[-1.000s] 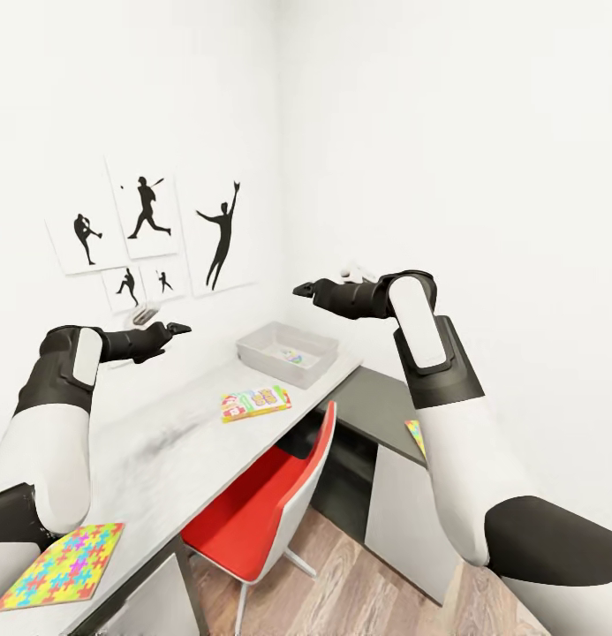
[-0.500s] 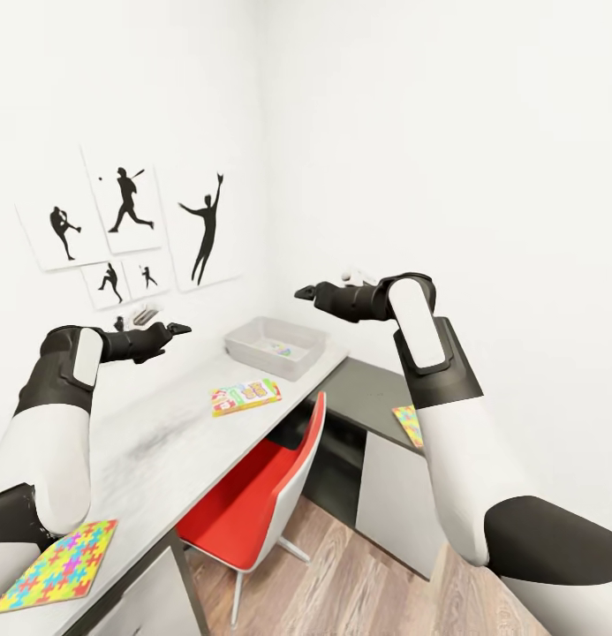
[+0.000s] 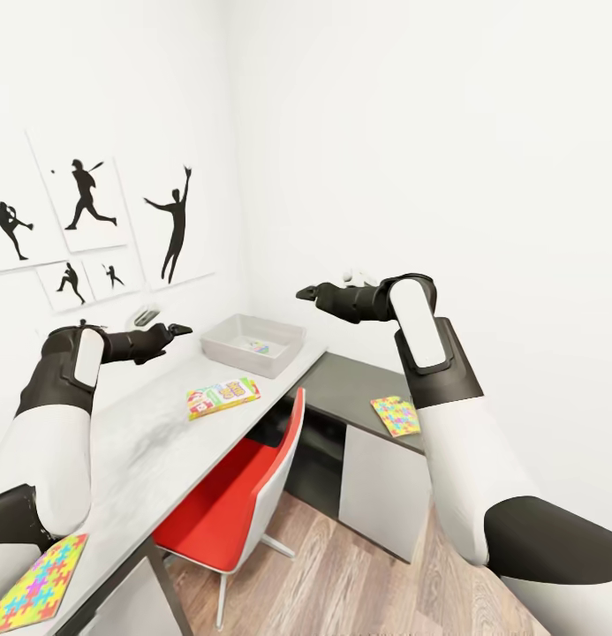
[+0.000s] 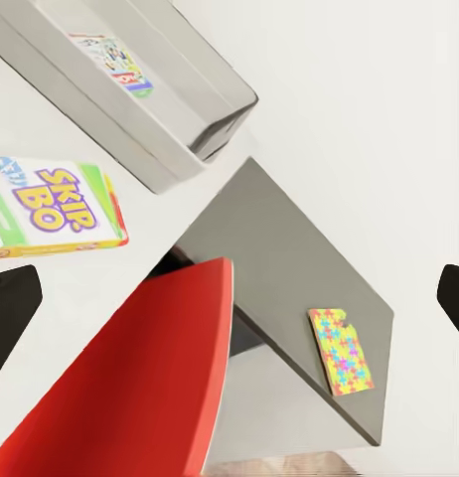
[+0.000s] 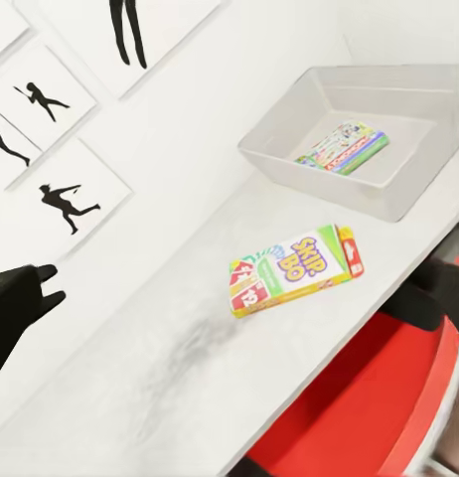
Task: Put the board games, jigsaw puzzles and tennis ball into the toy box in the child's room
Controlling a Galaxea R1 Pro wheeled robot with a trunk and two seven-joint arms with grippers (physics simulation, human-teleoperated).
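While both pincers, left (image 3: 180,329) and right (image 3: 304,291), hover released and empty above the L-shaped grey worktop (image 3: 155,433), we judge the task partly done. The pale grey plastic toy box (image 3: 253,343) near the far corner holds one printed game box (image 5: 341,146). A Skip-Bo box (image 3: 222,397) and two multicolour jigsaw sheets, one at the near edge (image 3: 36,583) and one on the dark section (image 3: 395,415), remain outside.

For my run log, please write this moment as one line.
left gripper: open, empty | right gripper: open, empty | toy box: one game box inside | Skip-Bo box, two puzzles: on table
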